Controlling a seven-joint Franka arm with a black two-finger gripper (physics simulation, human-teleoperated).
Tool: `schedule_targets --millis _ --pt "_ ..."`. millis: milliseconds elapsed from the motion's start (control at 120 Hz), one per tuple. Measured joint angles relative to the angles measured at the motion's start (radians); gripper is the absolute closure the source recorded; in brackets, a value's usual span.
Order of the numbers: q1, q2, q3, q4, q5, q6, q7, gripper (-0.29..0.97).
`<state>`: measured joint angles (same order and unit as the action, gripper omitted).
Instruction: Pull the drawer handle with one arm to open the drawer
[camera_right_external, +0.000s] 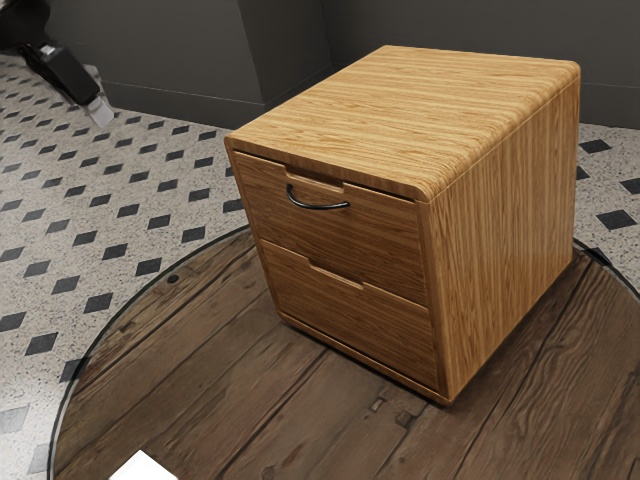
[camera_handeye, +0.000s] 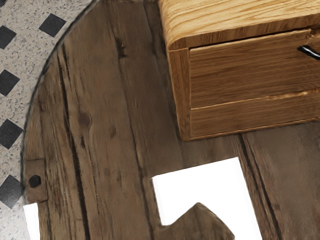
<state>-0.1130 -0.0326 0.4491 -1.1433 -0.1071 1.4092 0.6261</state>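
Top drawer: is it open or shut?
Shut. The front of the top drawer sits flush with the lower drawer and the cabinet frame.

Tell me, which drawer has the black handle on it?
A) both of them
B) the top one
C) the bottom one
B: the black handle sits on the top drawer, while the bottom drawer shows just a wooden notch.
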Motion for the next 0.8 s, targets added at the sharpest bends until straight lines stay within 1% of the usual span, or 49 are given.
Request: schedule_targets --millis 42,108,250,367,467,533,592,700,800 --pt "0.013 0.009 -0.02 -0.018 -0.03 0.015 0.077 0.0" --pt "0.027 0.016 -0.058 -0.05 -0.04 0.047 0.201 0.0" --pt "-0.032 0.002 -0.077 -0.065 -0.053 0.093 0.429 0.0" --pt "-0.069 -0.024 -0.105 -0.097 -0.059 0.091 0.58 0.0" --pt "-0.068 -0.026 -0.112 -0.114 -0.065 0.085 0.689 0.0" --pt "-0.049 -0.045 -0.128 -0.198 -0.067 0.107 0.75 0.0" --pt "-0.025 -0.091 -0.183 -0.293 -0.063 0.155 0.791 0.0" --pt "-0.05 -0.145 -0.271 -0.43 -0.049 0.268 0.844 0.0" --pt "-0.053 -0.153 -0.296 -0.492 -0.022 0.367 0.873 0.0"
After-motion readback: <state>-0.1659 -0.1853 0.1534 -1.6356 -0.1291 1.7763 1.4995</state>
